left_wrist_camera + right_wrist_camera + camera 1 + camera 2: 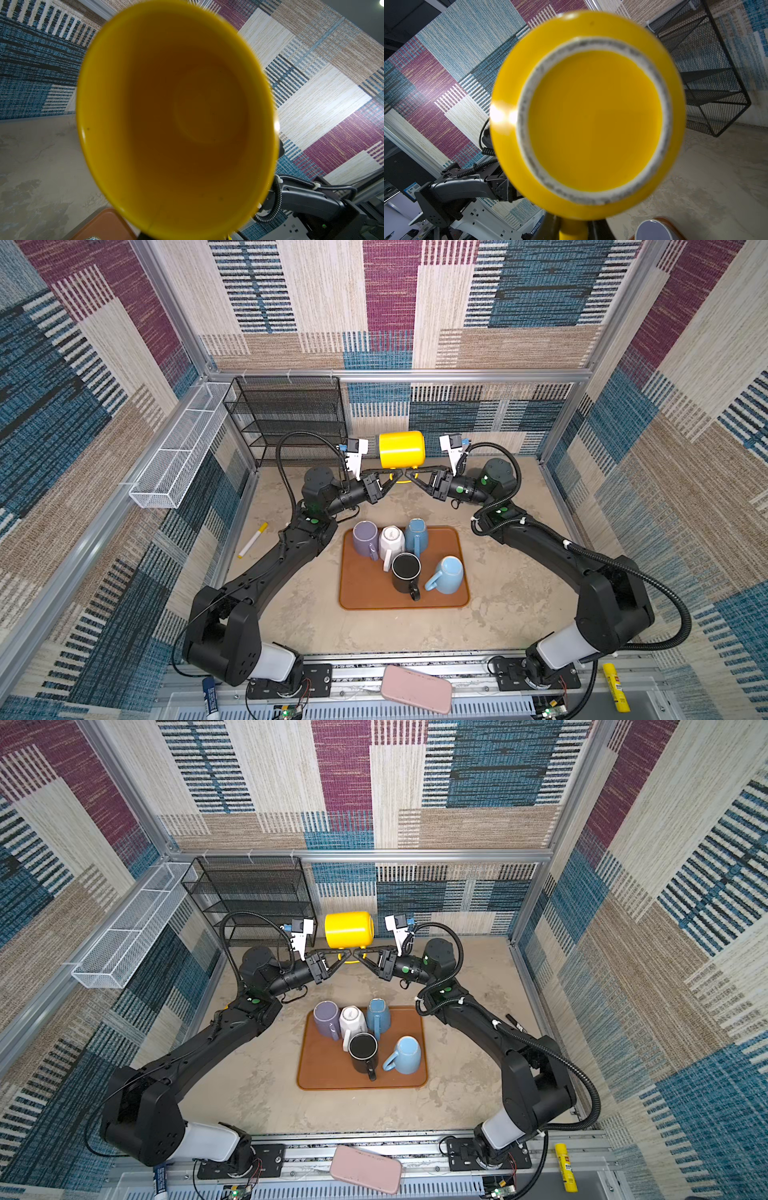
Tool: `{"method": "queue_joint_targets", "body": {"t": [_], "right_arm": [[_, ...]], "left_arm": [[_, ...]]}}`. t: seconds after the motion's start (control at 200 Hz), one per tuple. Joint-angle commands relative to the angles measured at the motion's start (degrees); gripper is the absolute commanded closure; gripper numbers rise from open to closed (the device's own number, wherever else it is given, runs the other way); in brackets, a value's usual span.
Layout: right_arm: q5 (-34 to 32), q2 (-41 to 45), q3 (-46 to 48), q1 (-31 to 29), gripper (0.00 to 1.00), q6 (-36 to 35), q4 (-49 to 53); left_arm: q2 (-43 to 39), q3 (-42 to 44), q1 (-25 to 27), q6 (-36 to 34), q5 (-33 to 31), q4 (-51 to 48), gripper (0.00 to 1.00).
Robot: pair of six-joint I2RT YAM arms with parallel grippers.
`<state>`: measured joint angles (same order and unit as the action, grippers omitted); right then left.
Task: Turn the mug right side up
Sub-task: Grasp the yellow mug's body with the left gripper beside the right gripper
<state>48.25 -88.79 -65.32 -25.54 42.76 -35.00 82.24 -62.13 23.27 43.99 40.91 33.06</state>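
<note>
Holding the yellow mug (402,449) sideways in the air, upper middle of both top views, your right claw (409,477) is clamped on its handle (572,230); your left claw (390,480) reaches the handle too, grip unclear.

The mug (402,449) hangs on its side clear of the table (519,593), between the left gripper (394,477) and the right gripper (410,475). Its mouth faces the left arm, its base faces the right, and its handle points down to where both grippers meet. Nearer the front lies the tray (361,597), bearing a back row of three mugs (391,541) and a front pair of mugs (406,572). A mesh rack (286,418) stands back left, a wire basket (178,448) hangs on the left wall, a marker (252,540) lies left of the tray, and a glue stick (614,686) lies front right.
</note>
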Motion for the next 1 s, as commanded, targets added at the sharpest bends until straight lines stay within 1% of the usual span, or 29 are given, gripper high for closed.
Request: {"method": "queue_joint_targets", "body": {"t": [0.0,0.095,0.13,0.185,0.275,0.361,0.591,0.751,0.872,0.992], "right_arm": [[2.7,-0.4,-0.5,-0.4,1.00,-1.7,3.7],[2.7,-0.6,-1.2,-0.3,1.00,-2.3,5.1],[2.6,-0.5,-1.3,-0.3,0.96,-2.5,5.2],[2.5,-0.6,-1.5,-0.3,0.94,-2.7,5.5],[2.1,-0.5,-1.6,-0.3,0.90,-3.1,6.1],[1.8,-0.6,-1.9,-0.3,0.83,-3.5,6.7],[1.4,-0.4,-2.1,-0.1,0.74,-4.1,7.9],[1.1,-0.3,-1.9,0.3,0.71,-4.1,8.0],[1.2,-0.4,-1.9,0.7,0.63,-4.1,8.3],[1.2,-0.4,-1.6,1.2,0.63,-4.0,8.3]], "left_arm": [[-0.2,-1.6,0.2,1.9,0.9,9.2,1.00],[-0.4,-1.6,0.2,1.9,0.4,8.8,1.00],[-0.7,-1.7,0.1,1.8,-0.5,8.1,1.00],[-1.1,-1.7,0.1,1.3,-1.4,6.8,1.00],[-1.4,-2.0,0.2,0.8,-1.7,5.9,1.00],[-1.4,-2.2,0.1,0.9,-1.4,5.6,1.00],[-1.3,-2.3,0.2,1.1,-1.4,5.5,1.00],[-0.9,-2.6,0.2,0.9,-1.3,5.2,1.00],[-0.6,-2.6,0.1,1.0,-1.2,5.3,1.00],[-0.5,-2.8,0.1,0.8,-1.5,4.8,1.00]]}}
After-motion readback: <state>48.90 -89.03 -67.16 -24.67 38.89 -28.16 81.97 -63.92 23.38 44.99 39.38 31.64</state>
